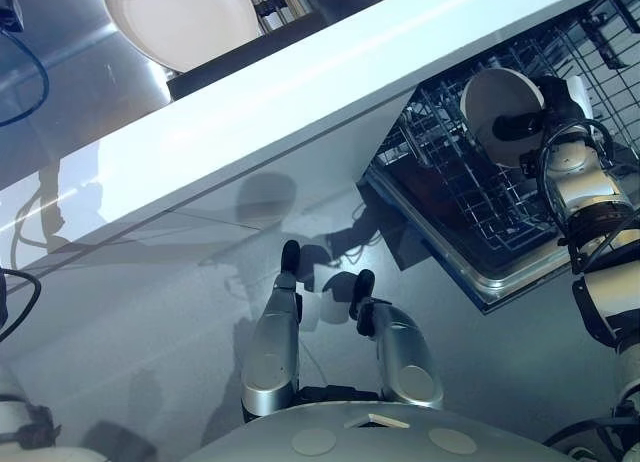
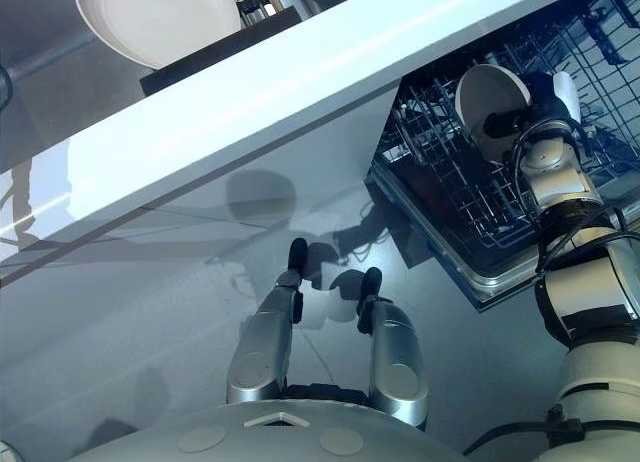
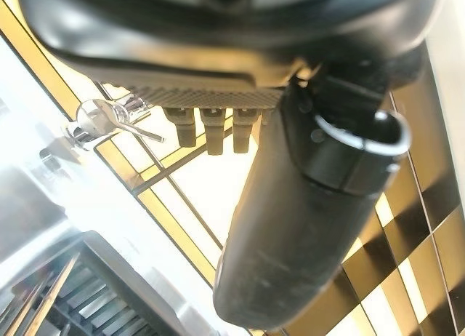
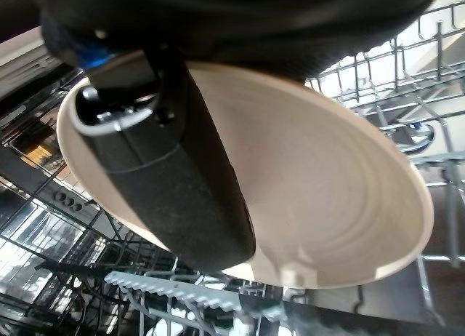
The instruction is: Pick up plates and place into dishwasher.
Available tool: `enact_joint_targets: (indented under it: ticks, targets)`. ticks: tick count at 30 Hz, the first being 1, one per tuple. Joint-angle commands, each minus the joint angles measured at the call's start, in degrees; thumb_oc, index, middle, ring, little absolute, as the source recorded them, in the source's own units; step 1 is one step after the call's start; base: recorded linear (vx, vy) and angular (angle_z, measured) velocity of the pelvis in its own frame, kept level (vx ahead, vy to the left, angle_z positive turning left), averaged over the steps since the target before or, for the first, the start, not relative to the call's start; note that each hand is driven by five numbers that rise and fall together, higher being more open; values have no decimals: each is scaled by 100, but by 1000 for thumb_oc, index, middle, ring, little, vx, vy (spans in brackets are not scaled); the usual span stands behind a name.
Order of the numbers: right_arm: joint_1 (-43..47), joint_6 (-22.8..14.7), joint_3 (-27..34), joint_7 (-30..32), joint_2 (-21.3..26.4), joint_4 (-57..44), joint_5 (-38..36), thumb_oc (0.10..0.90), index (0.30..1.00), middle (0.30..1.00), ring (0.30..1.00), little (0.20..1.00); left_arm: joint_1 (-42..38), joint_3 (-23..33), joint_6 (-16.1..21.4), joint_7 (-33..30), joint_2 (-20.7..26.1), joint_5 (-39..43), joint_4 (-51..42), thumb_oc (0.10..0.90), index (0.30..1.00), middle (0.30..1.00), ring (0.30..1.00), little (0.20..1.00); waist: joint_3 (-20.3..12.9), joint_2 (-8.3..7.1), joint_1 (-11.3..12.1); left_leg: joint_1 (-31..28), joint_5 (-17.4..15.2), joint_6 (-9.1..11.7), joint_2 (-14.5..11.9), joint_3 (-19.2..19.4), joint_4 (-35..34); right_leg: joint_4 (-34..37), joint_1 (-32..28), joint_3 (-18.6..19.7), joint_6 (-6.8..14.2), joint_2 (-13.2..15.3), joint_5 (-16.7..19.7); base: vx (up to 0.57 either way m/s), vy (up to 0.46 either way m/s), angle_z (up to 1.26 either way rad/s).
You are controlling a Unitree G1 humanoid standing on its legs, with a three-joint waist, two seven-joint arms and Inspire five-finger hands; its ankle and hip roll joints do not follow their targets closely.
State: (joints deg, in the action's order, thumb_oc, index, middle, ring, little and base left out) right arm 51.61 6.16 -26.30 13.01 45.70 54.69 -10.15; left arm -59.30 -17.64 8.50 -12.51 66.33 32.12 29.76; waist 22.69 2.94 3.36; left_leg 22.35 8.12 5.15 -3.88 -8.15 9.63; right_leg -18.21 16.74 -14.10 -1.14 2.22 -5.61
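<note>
A smooth, round cream plate point(image 4: 327, 205) is clasped by the right hand point(image 4: 167, 176), its thumb curled across the plate's face, above the dishwasher's wire rack point(image 1: 450, 192). The left hand point(image 3: 290, 227) is held relaxed and empty.

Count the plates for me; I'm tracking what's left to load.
2. One plate lies up top, past the counter's white edge; the other plate is gripped in the right hand over the dishwasher rack. More could be hidden in the rack.
</note>
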Motion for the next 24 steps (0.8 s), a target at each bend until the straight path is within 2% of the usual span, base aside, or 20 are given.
enact_joint_targets:
  ticks: [1,7,13,18,24]
  targets:
    - [-78,-210,-18,393,160,-521,-139,800,900,900,900,900,-450,453,153,-361,530,126,-434,800,900,900,900,900,-690,-188,-33,-390,-542,-135,175,539,-304,-68,-141,313,-30,-206,-402,20,14,4]
    - [-614,-514,431,792,234,-1200,-293,800,900,900,900,900,47,826,31,-202,460,62,-586,800,900,900,900,900,-908,-297,-137,-707,-568,-152,196,644,-487,236,-440,399,27,-269,-321,24,59,-1]
    - [-1247,-776,1265,977,324,-2100,-271,800,900,900,900,900,1042,1490,-104,123,240,-66,-721,800,900,900,900,900,-1164,-240,-311,-1142,-631,-200,249,790,-683,541,-788,517,119,-305,-239,14,169,-11]
    - [-1716,-891,2005,691,477,-2548,-501,800,900,900,900,900,1758,1963,-277,362,24,-231,-893,800,900,900,900,900,-1407,-226,-471,-1534,-708,-253,282,964,-822,726,-1060,617,209,-269,-163,7,194,-14]
    - [-1870,-1034,2331,458,680,-2464,-649,800,900,900,900,900,2158,2106,-439,701,-167,-340,-853,800,900,900,900,900,-1680,-194,-571,-1866,-720,-280,314,1101,-1008,927,-1283,669,322,-218,-48,-17,198,-17]
